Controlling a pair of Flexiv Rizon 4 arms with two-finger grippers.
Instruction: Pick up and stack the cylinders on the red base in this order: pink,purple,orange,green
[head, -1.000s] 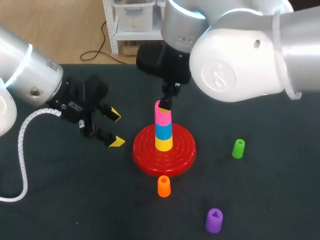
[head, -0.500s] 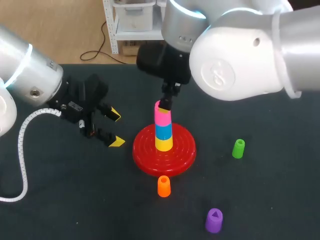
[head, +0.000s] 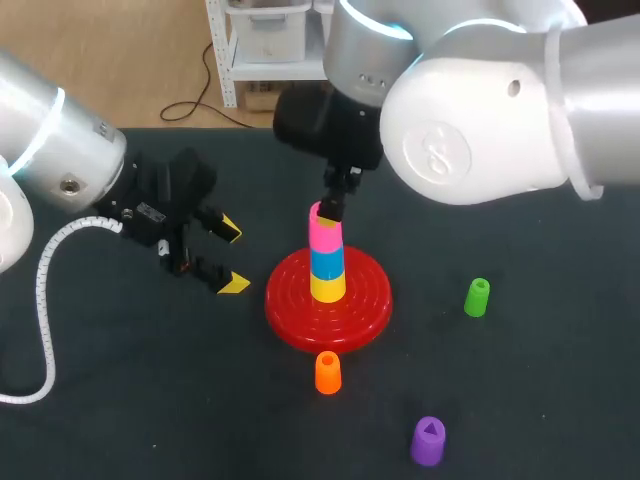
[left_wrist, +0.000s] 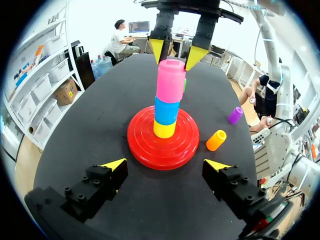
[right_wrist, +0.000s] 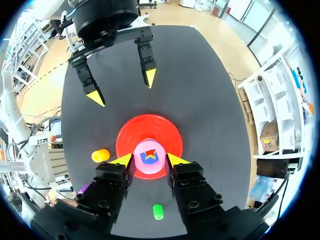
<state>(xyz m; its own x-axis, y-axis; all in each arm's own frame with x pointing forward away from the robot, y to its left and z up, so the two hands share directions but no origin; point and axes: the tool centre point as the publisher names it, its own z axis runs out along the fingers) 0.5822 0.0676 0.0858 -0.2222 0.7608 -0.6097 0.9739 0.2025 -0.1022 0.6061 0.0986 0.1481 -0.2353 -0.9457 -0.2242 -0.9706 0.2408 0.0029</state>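
On the red base (head: 290, 312) stands a stack: yellow cylinder (head: 327, 287) at the bottom, blue (head: 327, 262) above it, the pink cylinder (head: 324, 232) on top. My right gripper (head: 326, 210) comes straight down on the stack, and its fingers press the pink cylinder (right_wrist: 148, 155) from two sides. In the left wrist view those yellow tips flank the top of the pink cylinder (left_wrist: 170, 80). My left gripper (head: 232, 257) stands open just left of the base, holding nothing. The orange cylinder (head: 327, 373), green cylinder (head: 478, 297) and purple cylinder (head: 428, 441) stand loose on the table.
The orange cylinder stands close to the base's front edge. The green one is off to the right and the purple one near the table's front right. The dark tabletop (head: 120, 400) has nothing else on it.
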